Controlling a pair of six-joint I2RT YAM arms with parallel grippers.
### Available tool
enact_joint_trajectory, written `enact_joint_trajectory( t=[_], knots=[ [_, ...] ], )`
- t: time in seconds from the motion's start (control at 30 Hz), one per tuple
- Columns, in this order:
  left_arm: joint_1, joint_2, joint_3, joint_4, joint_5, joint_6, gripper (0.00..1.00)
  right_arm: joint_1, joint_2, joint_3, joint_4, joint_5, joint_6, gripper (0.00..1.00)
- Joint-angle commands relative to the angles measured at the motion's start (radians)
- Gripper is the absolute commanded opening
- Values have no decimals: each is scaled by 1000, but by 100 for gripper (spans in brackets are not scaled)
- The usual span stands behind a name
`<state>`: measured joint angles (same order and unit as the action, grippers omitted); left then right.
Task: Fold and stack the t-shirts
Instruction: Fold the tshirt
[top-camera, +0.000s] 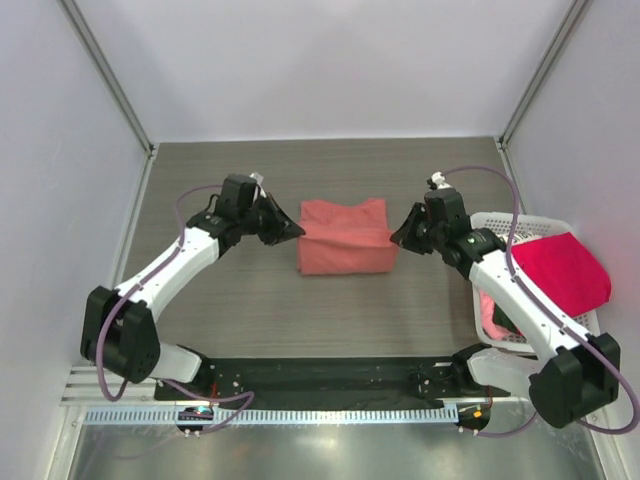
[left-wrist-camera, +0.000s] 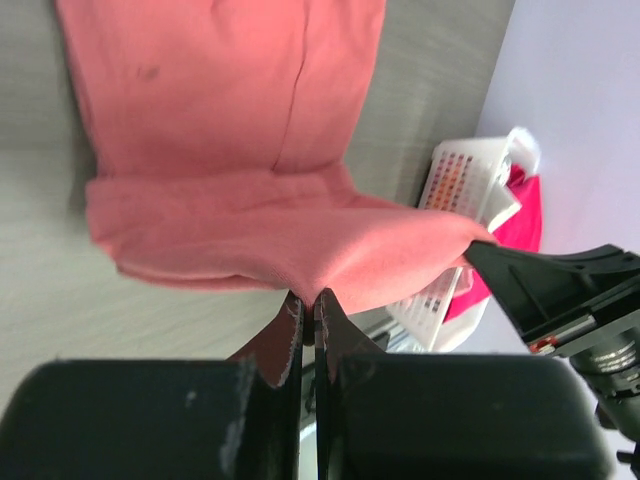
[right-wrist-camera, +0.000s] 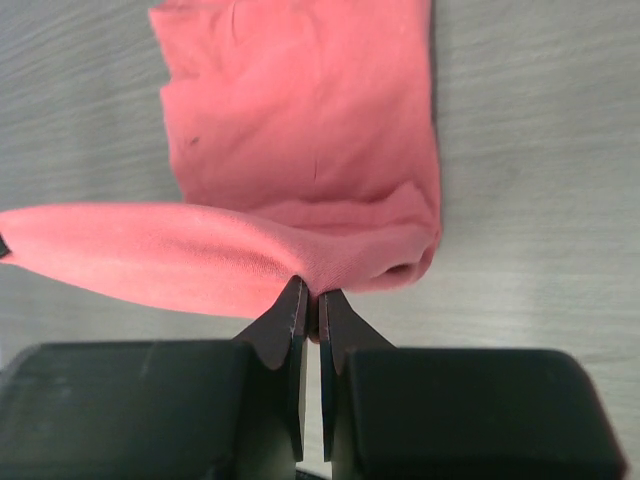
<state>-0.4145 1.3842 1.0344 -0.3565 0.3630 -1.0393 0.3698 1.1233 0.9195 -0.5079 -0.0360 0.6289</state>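
Left gripper (left-wrist-camera: 308, 305): you see its jaws pressed together, pinching a thin fold of the salmon shirt (top-camera: 345, 240) at the shirt's left edge. Right gripper (right-wrist-camera: 310, 300): its jaws are likewise pressed together, pinching the same shirt at its right edge.

Between the two pinches you see a band of cloth raised off the layer beneath, stretched from left to right; both wrist views show it as a lifted, rounded ridge just beyond the fingertips. Beyond that ridge, the rest of the shirt lies flat.

From above, you find the salmon shirt as a rough rectangle at the middle of the table (top-camera: 250, 300), between the two arms, with a crease running left to right across it. The far half shows a few wrinkles; the near half looks smooth.

At the right edge of the table, well apart from the salmon shirt, stands the basket (top-camera: 500, 218). The crimson shirt (top-camera: 560, 270) is draped over its right side, spilling past the rim. What else lies inside the basket you cannot tell.
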Motion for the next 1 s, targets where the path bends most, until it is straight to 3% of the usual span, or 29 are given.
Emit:
enact_joint_trajectory(
  t=[0.0, 0.27, 0.43, 0.47, 0.5, 0.53, 0.63, 0.77, 0.97],
  knots=[
    [23, 84, 122, 28, -18, 36, 0, -17, 81, 96, 31, 114, -58, 1],
    [98, 363, 328, 40, -68, 45, 0, -123, 426, 301, 186, -5, -98, 1],
    [128, 585, 540, 30, -65, 53, 0, -150, 640, 467, 236, -36, -95, 5],
    [135, 614, 568, 28, -61, 54, 6, -154, 667, 487, 239, -38, -94, 13],
    [140, 643, 607, 13, -53, 62, 20, -157, 696, 524, 246, -35, -90, 51],
    [146, 677, 666, 4, -49, 67, 57, -158, 732, 535, 250, -33, -84, 60],
    [148, 762, 739, -41, -24, 103, 96, -158, 747, 527, 276, -22, -75, 77],
    [146, 676, 615, 10, -51, 140, 96, -158, 669, 415, 331, -51, -95, 76],
    [129, 563, 400, 50, -90, 157, 88, -160, 624, 263, 332, -104, -115, 58]
  ],
)
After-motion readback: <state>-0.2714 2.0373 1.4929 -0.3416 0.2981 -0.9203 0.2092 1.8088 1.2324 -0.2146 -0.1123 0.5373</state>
